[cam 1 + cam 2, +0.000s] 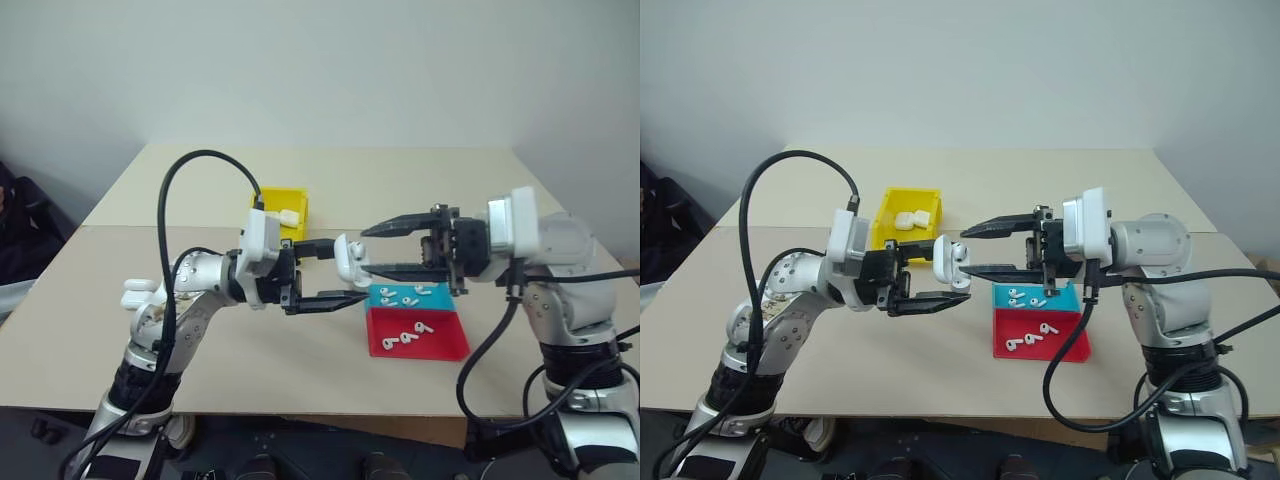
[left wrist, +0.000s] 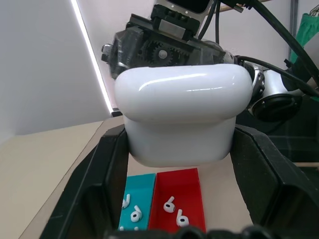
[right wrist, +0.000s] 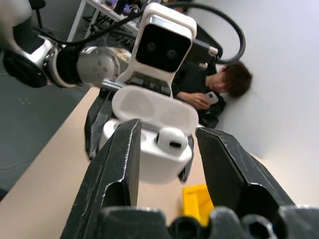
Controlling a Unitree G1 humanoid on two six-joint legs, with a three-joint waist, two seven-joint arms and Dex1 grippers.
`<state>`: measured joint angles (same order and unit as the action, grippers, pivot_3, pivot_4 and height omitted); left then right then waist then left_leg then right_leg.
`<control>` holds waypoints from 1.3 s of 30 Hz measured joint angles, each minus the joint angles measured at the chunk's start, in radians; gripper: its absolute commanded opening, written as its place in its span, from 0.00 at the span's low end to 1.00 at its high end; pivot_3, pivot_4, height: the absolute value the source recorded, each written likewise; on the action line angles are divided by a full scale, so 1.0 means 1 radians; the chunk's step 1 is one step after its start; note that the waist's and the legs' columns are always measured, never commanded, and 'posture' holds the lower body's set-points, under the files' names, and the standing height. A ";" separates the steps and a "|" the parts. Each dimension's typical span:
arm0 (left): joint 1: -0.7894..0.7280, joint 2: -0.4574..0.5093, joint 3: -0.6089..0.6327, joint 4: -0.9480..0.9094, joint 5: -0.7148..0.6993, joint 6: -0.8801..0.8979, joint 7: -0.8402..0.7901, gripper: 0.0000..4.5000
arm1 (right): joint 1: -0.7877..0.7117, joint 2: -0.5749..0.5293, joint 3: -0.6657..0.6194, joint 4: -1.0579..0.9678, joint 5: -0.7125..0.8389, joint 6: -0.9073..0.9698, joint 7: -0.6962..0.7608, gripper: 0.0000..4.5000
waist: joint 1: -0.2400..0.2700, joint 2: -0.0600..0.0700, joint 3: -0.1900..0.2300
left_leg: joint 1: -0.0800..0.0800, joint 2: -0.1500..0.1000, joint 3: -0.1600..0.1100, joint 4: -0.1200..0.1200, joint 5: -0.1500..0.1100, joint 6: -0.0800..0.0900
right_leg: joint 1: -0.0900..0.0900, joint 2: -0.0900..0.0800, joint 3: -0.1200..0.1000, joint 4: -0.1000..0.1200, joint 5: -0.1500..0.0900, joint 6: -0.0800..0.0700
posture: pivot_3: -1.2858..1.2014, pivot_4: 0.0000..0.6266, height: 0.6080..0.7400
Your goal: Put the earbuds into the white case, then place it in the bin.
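Earbud loading, case held above the table

The left gripper [image 1: 318,272] pinched the white case [image 1: 350,260] lid-open, presenting it; the right gripper [image 1: 385,248], jaws spread, faced it from the right.

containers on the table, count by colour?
Yellow bin: 1
Blue tray: 1
Red tray: 1
Total: 3
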<state>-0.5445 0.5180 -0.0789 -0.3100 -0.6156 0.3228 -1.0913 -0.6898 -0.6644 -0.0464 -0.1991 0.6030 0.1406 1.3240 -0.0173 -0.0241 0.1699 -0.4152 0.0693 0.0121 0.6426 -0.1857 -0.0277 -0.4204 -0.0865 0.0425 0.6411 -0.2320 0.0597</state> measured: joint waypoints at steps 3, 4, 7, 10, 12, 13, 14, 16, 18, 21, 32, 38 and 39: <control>0.062 0.051 0.028 0.000 0.025 -0.017 -0.005 0.62 | -0.015 -0.115 -0.008 0.048 -0.015 0.062 0.015 0.50 | 0.001 0.000 0.000 | 0.000 0.000 0.000 0.000 0.000 0.000 | 0.000 0.000 0.000 0.000 0.000 0.000 | 0.52 0.24 1.00; 0.076 0.062 0.037 -0.001 0.028 -0.021 -0.008 0.62 | -0.036 -0.145 0.011 0.066 -0.050 0.081 0.018 0.50 | 0.000 0.000 0.000 | 0.000 0.000 0.000 0.000 0.000 0.000 | -0.001 0.000 0.000 0.000 0.000 -0.001 | 0.52 0.24 1.00; 0.119 0.090 0.057 -0.010 0.037 -0.044 -0.026 0.62 | -0.099 -0.225 0.116 0.142 -0.199 0.114 0.027 0.50 | -0.002 0.000 0.000 | 0.000 0.000 0.001 0.000 0.000 0.000 | -0.001 0.000 0.000 0.000 -0.004 -0.007 | 0.52 0.24 1.00; 0.168 0.116 0.063 -0.016 0.052 -0.064 -0.039 0.62 | -0.160 -0.238 0.256 0.247 -0.363 0.118 0.037 0.50 | -0.005 0.000 0.000 | 0.000 0.000 0.001 0.000 0.000 0.000 | -0.002 0.000 0.000 0.000 -0.004 -0.008 | 0.52 0.24 1.00; 0.204 0.125 0.064 -0.022 0.065 -0.070 -0.043 0.62 | -0.216 -0.227 0.360 0.336 -0.478 0.119 0.050 0.50 | -0.005 0.000 0.000 | -0.001 0.000 0.001 -0.001 0.000 0.000 | -0.003 0.000 0.001 0.000 -0.004 -0.008 | 0.52 0.24 1.00; 0.222 0.126 0.065 -0.027 0.067 -0.078 -0.043 0.62 | -0.252 -0.211 0.412 0.393 -0.542 0.117 0.050 0.50 | -0.005 0.000 0.000 | -0.001 0.000 0.001 -0.001 0.000 0.000 | -0.003 0.000 0.001 0.000 -0.004 -0.008 | 0.52 0.24 1.00; 0.235 0.126 0.063 -0.033 0.071 -0.082 -0.042 0.62 | -0.286 -0.191 0.452 0.450 -0.598 0.115 0.047 0.50 | -0.005 0.000 0.000 | -0.001 0.000 0.001 -0.001 0.000 0.000 | -0.003 0.000 0.001 0.000 -0.004 -0.008 | 0.52 0.24 1.00; 0.249 0.123 0.057 -0.046 0.080 -0.086 -0.036 0.62 | -0.339 -0.154 0.514 0.554 -0.693 0.101 0.035 0.50 | -0.004 0.000 0.001 | -0.001 0.000 0.001 -0.001 0.000 0.000 | -0.003 0.000 0.000 0.000 -0.004 -0.008 | 0.52 0.24 1.00; 0.255 0.121 0.057 -0.058 0.086 -0.091 -0.028 0.62 | -0.376 -0.117 0.552 0.650 -0.752 0.063 0.031 0.50 | 0.000 0.000 0.001 | -0.001 0.000 0.001 -0.001 0.000 0.000 | -0.003 0.000 0.000 0.000 -0.001 -0.003 | 0.52 0.24 1.00; 0.271 0.114 0.055 -0.073 0.097 -0.099 -0.013 0.62 | -0.423 -0.080 0.587 0.756 -0.809 -0.011 0.051 0.50 | 0.002 0.001 0.001 | -0.002 0.000 0.001 -0.001 0.000 0.000 | -0.003 0.000 0.000 -0.001 0.000 -0.002 | 0.52 0.24 1.00; 0.308 0.113 0.052 -0.107 0.108 -0.101 0.018 0.62 | -0.529 -0.001 0.635 1.097 -0.978 -0.219 0.070 0.50 | -0.002 0.001 0.001 | -0.001 0.000 0.001 -0.002 0.000 0.000 | -0.003 0.000 0.000 0.000 0.002 -0.006 | 0.52 0.24 1.00; 0.308 0.107 0.043 -0.109 0.120 -0.102 0.028 0.62 | -0.539 0.032 0.634 1.193 -1.018 -0.274 0.055 0.50 | -0.007 0.001 0.001 | -0.001 0.000 0.001 -0.002 0.000 0.000 | -0.003 0.000 0.000 0.000 0.003 -0.007 | 0.52 0.24 1.00; 0.308 0.107 0.043 -0.109 0.121 -0.102 0.029 0.62 | -0.542 0.035 0.634 1.207 -1.023 -0.281 0.050 0.50 | -0.007 0.001 0.001 | -0.001 0.000 0.001 -0.002 0.000 0.000 | -0.003 0.000 0.000 0.000 0.003 -0.007 | 0.52 0.24 1.00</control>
<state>-0.2364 0.6247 -0.0362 -0.4190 -0.4945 0.2208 -1.0619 -1.2318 -0.6289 0.5881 1.0081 -0.4200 -0.1402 1.3738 -0.0244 -0.0231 0.1712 -0.4164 0.0696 0.0133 0.6407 -0.1857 -0.0278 -0.4234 -0.0867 0.0425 0.6410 -0.2289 0.0523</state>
